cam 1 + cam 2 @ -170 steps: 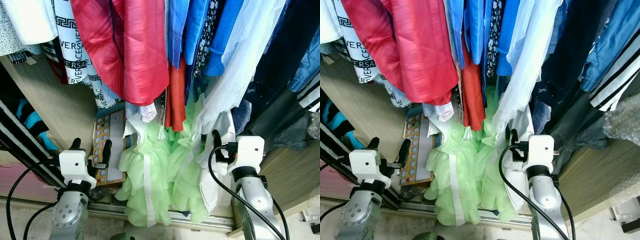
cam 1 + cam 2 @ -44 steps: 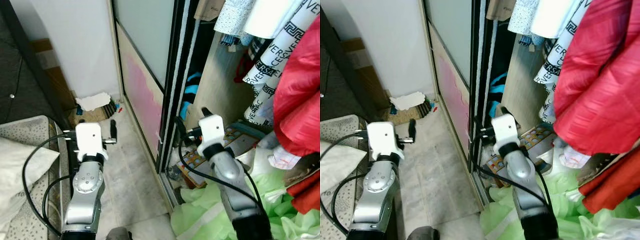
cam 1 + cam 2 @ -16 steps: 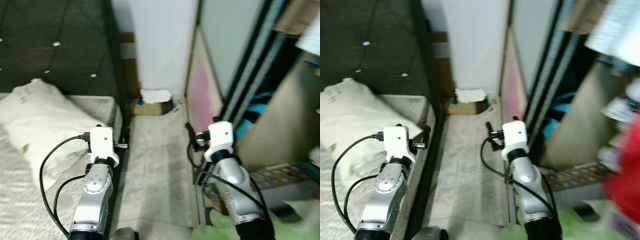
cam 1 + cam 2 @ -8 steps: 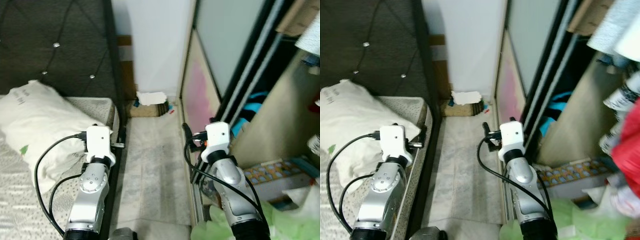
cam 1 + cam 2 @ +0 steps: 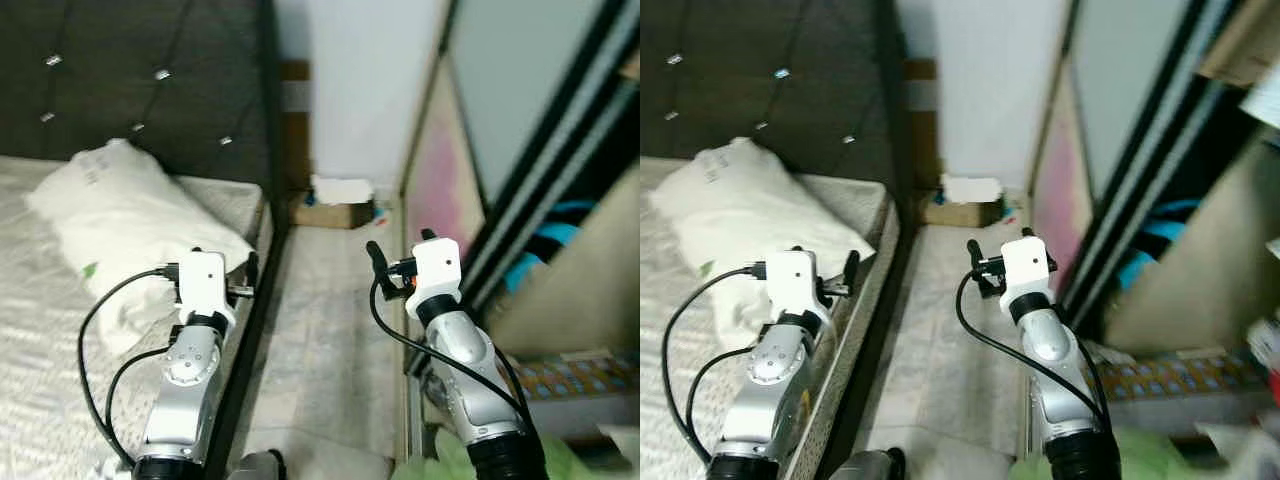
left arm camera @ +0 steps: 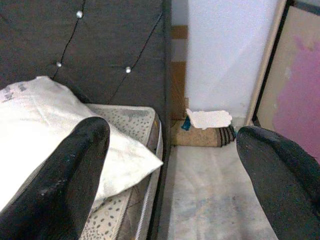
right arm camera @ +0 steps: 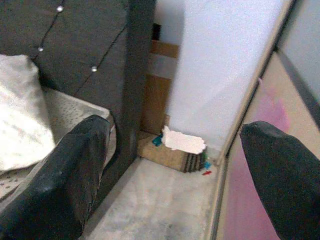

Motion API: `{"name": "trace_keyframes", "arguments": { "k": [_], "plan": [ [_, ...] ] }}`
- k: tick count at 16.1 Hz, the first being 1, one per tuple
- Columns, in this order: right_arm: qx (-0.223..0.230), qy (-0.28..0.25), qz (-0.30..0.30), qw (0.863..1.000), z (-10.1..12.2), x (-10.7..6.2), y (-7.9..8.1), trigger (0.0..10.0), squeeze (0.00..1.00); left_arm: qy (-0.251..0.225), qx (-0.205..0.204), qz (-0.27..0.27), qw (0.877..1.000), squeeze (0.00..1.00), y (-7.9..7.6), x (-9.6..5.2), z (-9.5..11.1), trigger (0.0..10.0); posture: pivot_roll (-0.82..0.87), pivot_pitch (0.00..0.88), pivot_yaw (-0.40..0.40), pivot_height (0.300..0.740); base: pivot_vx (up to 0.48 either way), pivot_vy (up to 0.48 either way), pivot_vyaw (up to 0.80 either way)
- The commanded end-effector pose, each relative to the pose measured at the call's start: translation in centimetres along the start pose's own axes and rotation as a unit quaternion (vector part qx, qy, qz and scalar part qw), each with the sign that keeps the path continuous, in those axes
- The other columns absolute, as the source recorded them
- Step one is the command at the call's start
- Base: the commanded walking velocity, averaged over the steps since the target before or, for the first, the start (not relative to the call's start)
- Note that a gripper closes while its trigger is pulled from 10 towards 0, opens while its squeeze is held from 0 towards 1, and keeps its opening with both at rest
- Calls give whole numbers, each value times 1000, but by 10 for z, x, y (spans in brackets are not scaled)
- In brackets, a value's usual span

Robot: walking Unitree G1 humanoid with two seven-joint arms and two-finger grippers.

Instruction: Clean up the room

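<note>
Both your arms are up in front of you. The left gripper and the right gripper have their jaws wide open and hold nothing. Straight ahead at 12 o'clock, far down the floor, a small box lies crosswise against the wall. Your right arm looks nearer. The pillow sits at 10 o'clock on the bed.

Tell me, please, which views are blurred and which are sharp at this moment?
Left and right eye views: softly motion-blurred, worst at the wardrobe side. Left wrist view: pillow fairly sharp, black fingers out of focus. Right wrist view: similar, headboard clear, wall bright.
</note>
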State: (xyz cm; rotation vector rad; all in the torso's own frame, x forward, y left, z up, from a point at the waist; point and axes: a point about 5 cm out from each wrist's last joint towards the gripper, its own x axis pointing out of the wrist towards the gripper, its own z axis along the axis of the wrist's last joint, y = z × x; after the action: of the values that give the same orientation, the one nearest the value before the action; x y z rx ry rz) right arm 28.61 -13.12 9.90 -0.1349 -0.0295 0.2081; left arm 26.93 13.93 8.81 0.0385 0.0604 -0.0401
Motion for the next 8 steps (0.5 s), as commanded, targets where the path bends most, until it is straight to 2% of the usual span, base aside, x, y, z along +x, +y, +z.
{"name": "trace_keyframes", "arguments": {
  "k": [1,8],
  "plan": [
    [1,1,0,1000,0,2,1,10000,0,-8,5,-3,1000,0,0,3,4,10000,60,0,-6,740,0,0,800],
    [-3,0,4,1000,0,3,0,10000,0,-7,-4,4,1000,0,0,2,3,10000,63,0,-12,740,0,0,800]
  ]
}}
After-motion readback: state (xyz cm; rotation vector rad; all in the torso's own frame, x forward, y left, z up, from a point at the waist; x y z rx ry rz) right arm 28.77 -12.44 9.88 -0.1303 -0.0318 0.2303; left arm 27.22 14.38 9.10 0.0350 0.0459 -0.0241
